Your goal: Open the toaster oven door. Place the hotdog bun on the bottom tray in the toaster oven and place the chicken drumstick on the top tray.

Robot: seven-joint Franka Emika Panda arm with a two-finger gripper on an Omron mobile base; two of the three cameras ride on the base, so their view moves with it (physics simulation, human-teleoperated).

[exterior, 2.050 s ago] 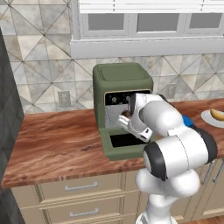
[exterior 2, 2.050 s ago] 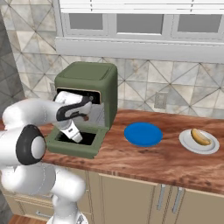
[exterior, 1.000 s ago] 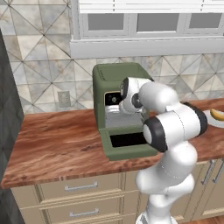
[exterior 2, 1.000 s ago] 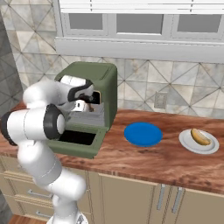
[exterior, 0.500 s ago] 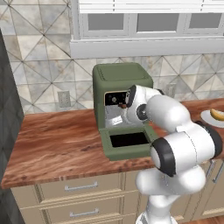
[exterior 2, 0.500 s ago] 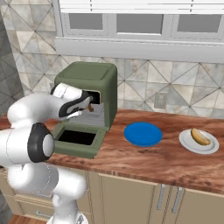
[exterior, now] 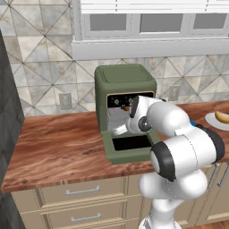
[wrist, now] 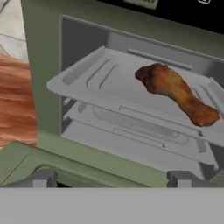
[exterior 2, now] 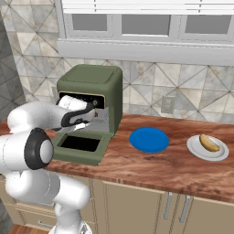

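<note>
The chicken drumstick point(wrist: 177, 93) lies on the top tray point(wrist: 105, 83) inside the toaster oven point(exterior: 124, 85). In the hand view its long axis runs from about 10 o'clock to 4 o'clock, the thick meaty end at 10 and the narrow bone end at 4. Its skin is a glossy, mottled red-brown. The tray is a pale grey metal sheet with shallow pressed ribs and a raised rim, and a like bottom tray point(wrist: 144, 129) sits just under it.

The oven is a boxy olive-green case with a rounded top and a black control strip; no writing on it can be read. The toaster oven door point(exterior 2: 81, 144) hangs dropped flat toward 6 o'clock, its dark glass window facing up.

The gripper point(wrist: 111, 178) is before the oven mouth, fingertips point(wrist: 39, 178) wide apart with nothing between them.

At 3 o'clock of the oven in the right base view, on the reddish wood-grain counter point(exterior 2: 151, 167), lie a flat blue disc point(exterior 2: 149, 139) and the hotdog bun point(exterior 2: 209, 142) on a white plate point(exterior 2: 196, 149).
</note>
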